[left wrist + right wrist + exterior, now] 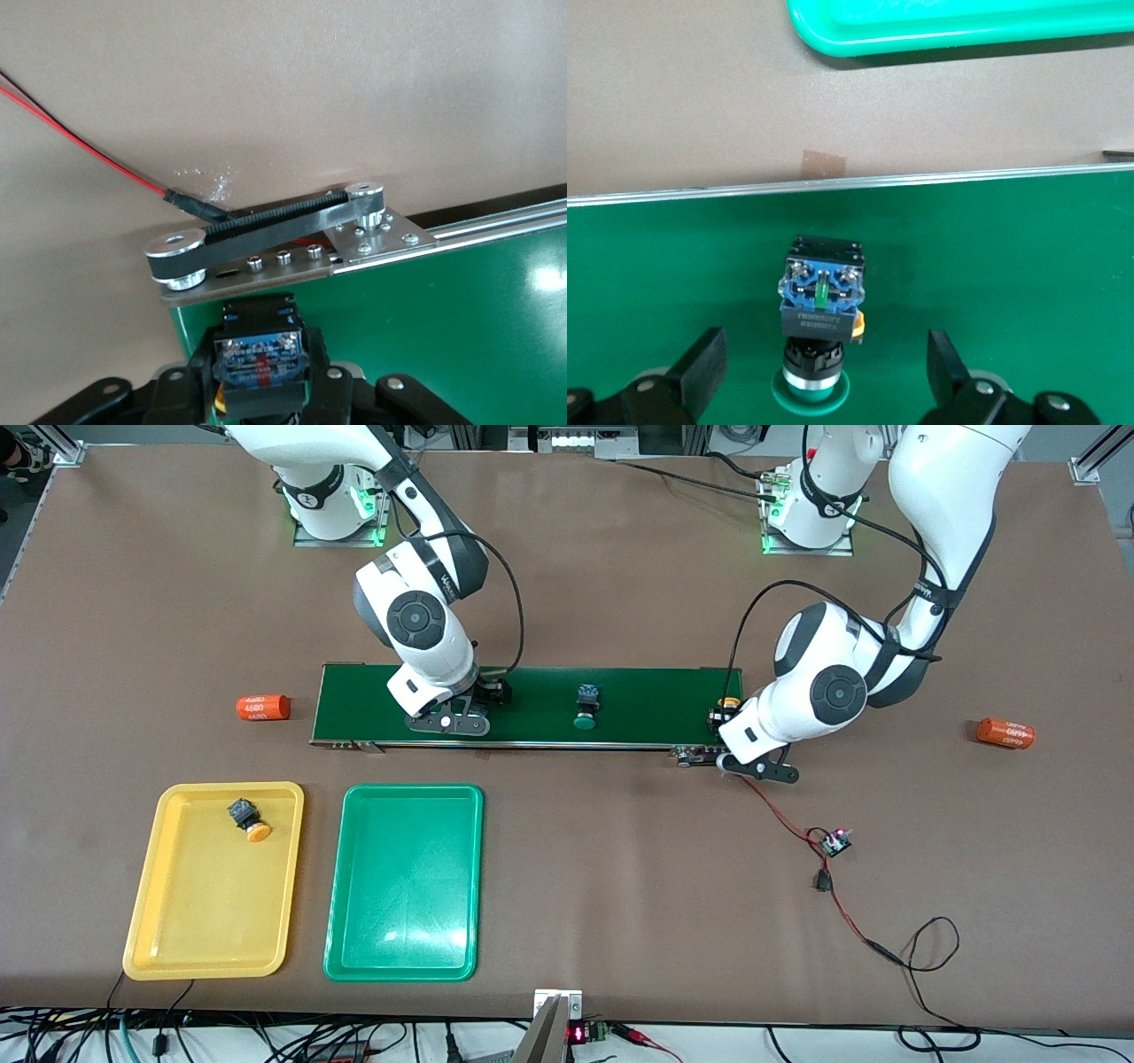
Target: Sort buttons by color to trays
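Yellow plastic is met first at the right arm's end: the yellow tray [158, 921], in which one yellow button [247, 817] is already laid on its side. Just beside it the green tray [354, 948] is seen with no button in it. An orange cylinder [263, 707] is left on the table off the end of the conveyor belt [656, 708].

Over the belt the right gripper [824, 347] is held low, its fingers [702, 361] spread wide on either side of a green button [821, 297], which is not yet pinched. A second green button [586, 707] is seen at mid-belt. At the belt's end toward the left arm, the left gripper [261, 379] is set around another yellow-capped button [262, 352]; whether this one is gripped cannot be told.

A slip is to be feared if the green button is closed on off-centre, since it could be rolled on its round cap. The button under the left gripper is placed close to the belt's end edge and the drive pulley [174, 257], so it could be tipped off by a nudge. A red wire [780, 815] could be snagged there.

Bare table is left between belt and trays; only the raised rims need to be cleared.
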